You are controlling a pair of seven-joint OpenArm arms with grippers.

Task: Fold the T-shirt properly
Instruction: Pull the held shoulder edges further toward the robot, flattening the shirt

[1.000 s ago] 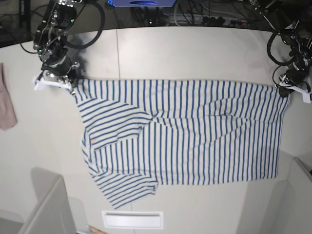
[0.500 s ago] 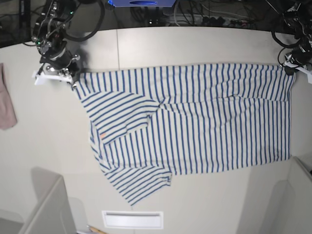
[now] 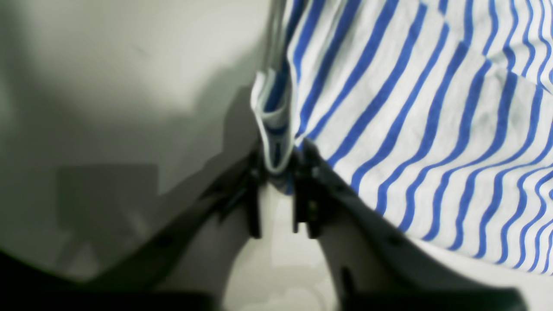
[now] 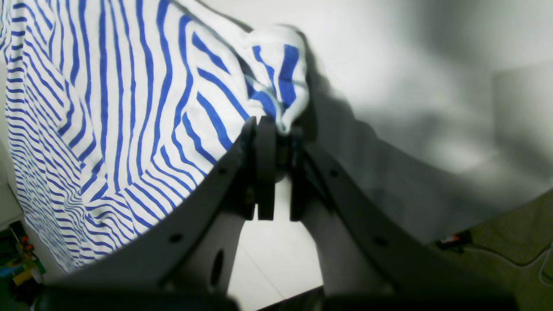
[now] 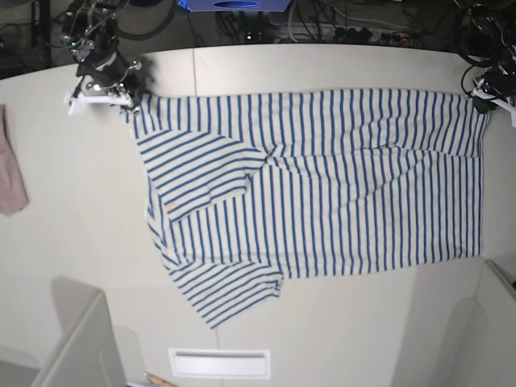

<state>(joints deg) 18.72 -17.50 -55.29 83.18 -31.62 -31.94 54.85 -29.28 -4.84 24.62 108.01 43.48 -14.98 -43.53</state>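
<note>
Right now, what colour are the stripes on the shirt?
Blue, thin, on white. The T-shirt shows it best in the base view.

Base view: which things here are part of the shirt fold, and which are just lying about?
In the job:
T-shirt, spread on the table
left gripper, at one far corner
right gripper, shut on the other far corner

Lying about:
pinkish cloth at the table's edge
cables behind the table

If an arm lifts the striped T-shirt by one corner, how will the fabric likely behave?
Likely floppy: the T-shirt bunches into soft folds where the right end effector pinches it. Probably light, since such a small pinch holds its corner. It would likely drape and drag, given the ripples beside the left end effector.
</note>
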